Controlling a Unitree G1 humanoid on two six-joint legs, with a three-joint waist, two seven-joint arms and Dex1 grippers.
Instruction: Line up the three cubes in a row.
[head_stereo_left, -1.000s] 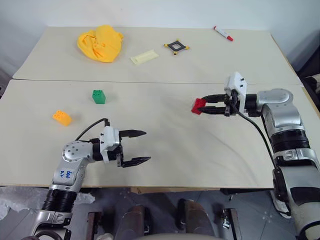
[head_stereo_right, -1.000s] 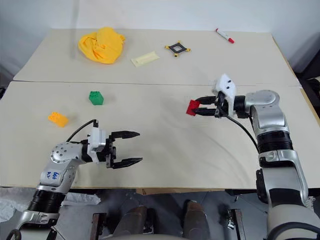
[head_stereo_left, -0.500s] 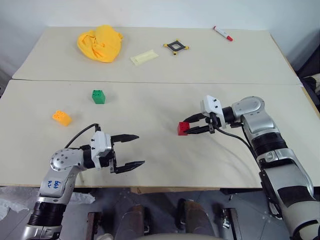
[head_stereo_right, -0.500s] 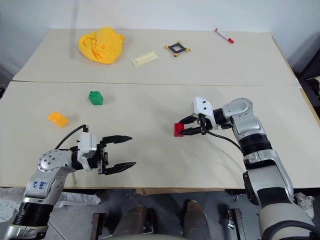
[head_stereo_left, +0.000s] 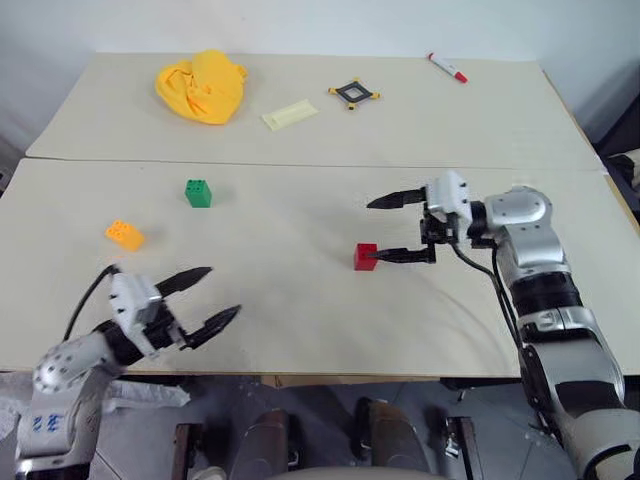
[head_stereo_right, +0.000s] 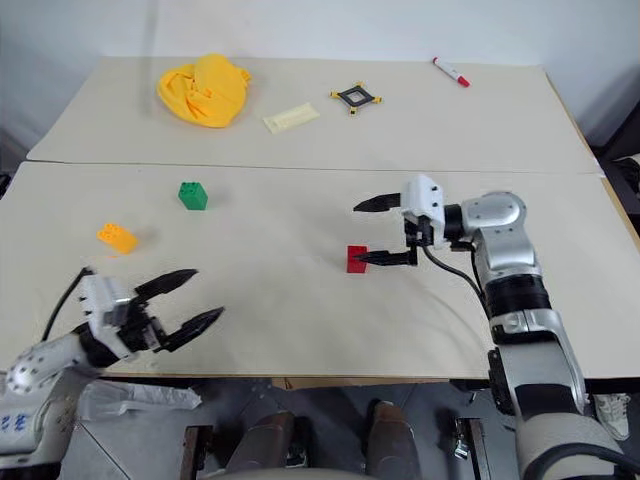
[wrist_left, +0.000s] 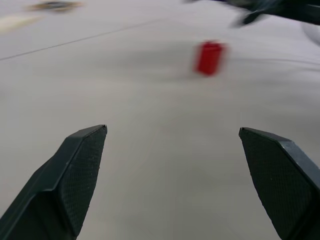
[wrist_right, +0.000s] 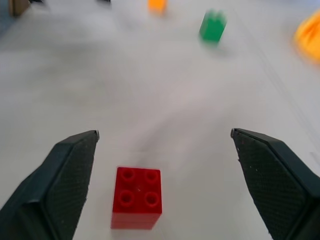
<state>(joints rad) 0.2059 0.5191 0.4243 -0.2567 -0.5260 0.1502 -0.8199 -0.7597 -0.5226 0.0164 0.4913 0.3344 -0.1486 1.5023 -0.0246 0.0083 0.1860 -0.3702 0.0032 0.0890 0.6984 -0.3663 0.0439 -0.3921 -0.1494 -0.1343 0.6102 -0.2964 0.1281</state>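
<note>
The red cube (head_stereo_left: 366, 257) rests on the table near the middle, studs up. My right gripper (head_stereo_left: 374, 230) is open around it; the near fingertip is right beside the cube, and the far finger is well apart from it. In the right wrist view the red cube (wrist_right: 137, 196) lies between the spread fingers, closer to one of them. The green cube (head_stereo_left: 198, 193) stands at the left. The orange-yellow cube (head_stereo_left: 124, 235) lies further left and nearer me. My left gripper (head_stereo_left: 223, 290) is open and holds nothing, near the front left edge.
On the far table lie a yellow cloth (head_stereo_left: 202, 85), a pale yellow strip (head_stereo_left: 289, 114), a black square frame with yellow corners (head_stereo_left: 352, 93) and a red-capped marker (head_stereo_left: 446, 67). A seam (head_stereo_left: 300, 163) runs between the two tabletops.
My right gripper brought the red cube down and left onto the table, then opened and let go of it. My left arm swung back toward the front left, still open.
</note>
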